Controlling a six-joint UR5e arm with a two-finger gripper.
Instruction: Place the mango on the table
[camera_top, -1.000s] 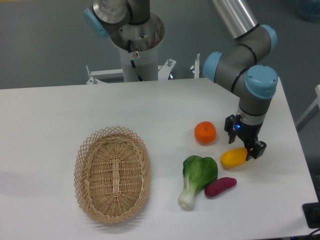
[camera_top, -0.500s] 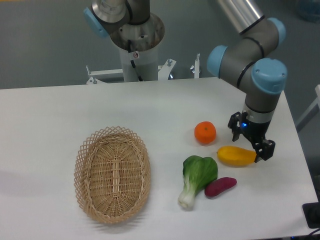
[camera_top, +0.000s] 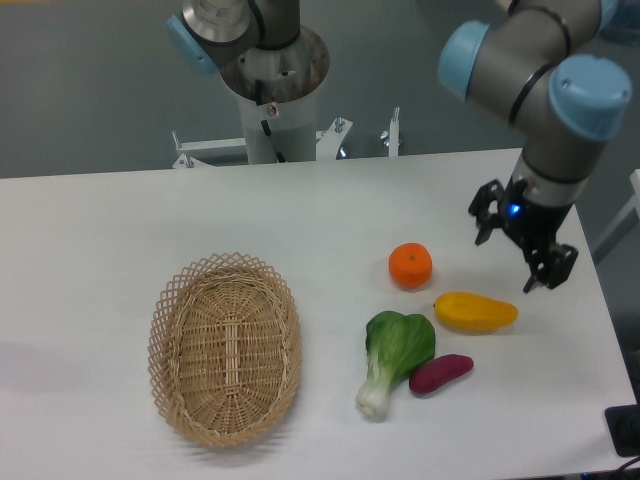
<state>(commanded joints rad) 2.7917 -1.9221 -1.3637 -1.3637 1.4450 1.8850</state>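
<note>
mango (camera_top: 476, 312) on table (camera_top: 120, 220) | right of basket (camera_top: 225, 347) | gripper (camera_top: 524, 250) seemingly above

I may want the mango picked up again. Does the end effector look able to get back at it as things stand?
Probably yes. The end effector hangs open well above the mango, which lies alone on the table, with nothing covering it.

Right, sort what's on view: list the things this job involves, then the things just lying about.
Part of the job: mango, lying on the table; gripper, open, above the mango.

Lying about: orange, bok choy, sweet potato, wicker basket.
</note>
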